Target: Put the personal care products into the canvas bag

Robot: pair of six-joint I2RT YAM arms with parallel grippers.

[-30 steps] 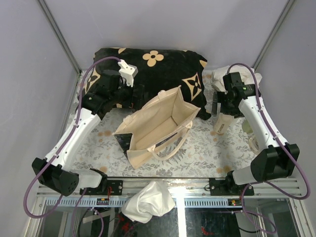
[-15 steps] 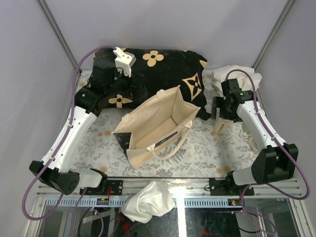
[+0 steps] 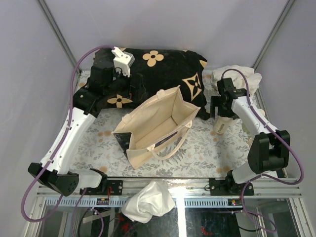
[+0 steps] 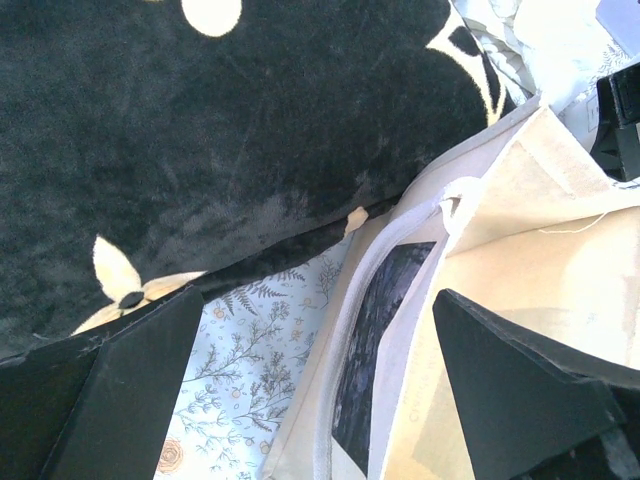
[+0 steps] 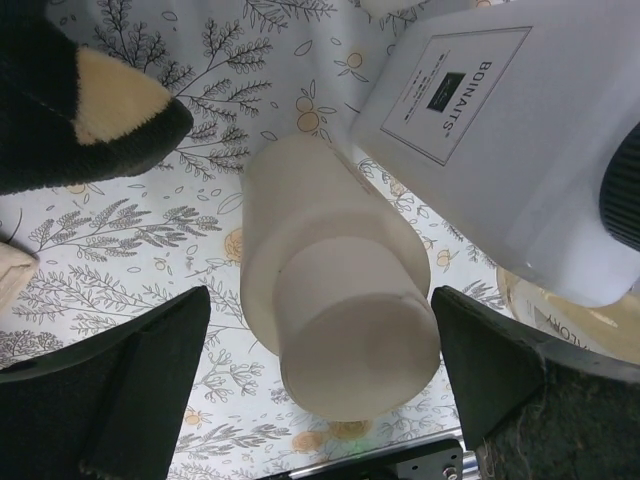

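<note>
The canvas bag (image 3: pixel 158 126) stands open in the middle of the table, its dark print (image 4: pixel 385 330) facing the cushion. My left gripper (image 3: pixel 134 90) is open and empty, hovering over the bag's back-left rim (image 4: pixel 320 295) beside the black cushion. My right gripper (image 3: pixel 217 109) is open, its fingers either side of an upright cream bottle with a beige cap (image 5: pixel 335 320), without touching it. That bottle also shows in the top view (image 3: pixel 220 126). A white bottle with a BOINAITS label (image 5: pixel 500 130) lies just beyond it. Another pale bottle (image 3: pixel 254 144) lies nearer the right edge.
The black cushion with tan flowers (image 3: pixel 158 69) lies behind the bag; its corner (image 5: pixel 90 110) reaches close to the cream bottle. A white cloth (image 3: pixel 239 75) is bunched at the back right, another (image 3: pixel 148 200) hangs below the front edge. The table has a floral cover (image 3: pixel 207 148).
My left arm has pulled up, away from the bag's left side. My right gripper has moved down over the cream bottle.
</note>
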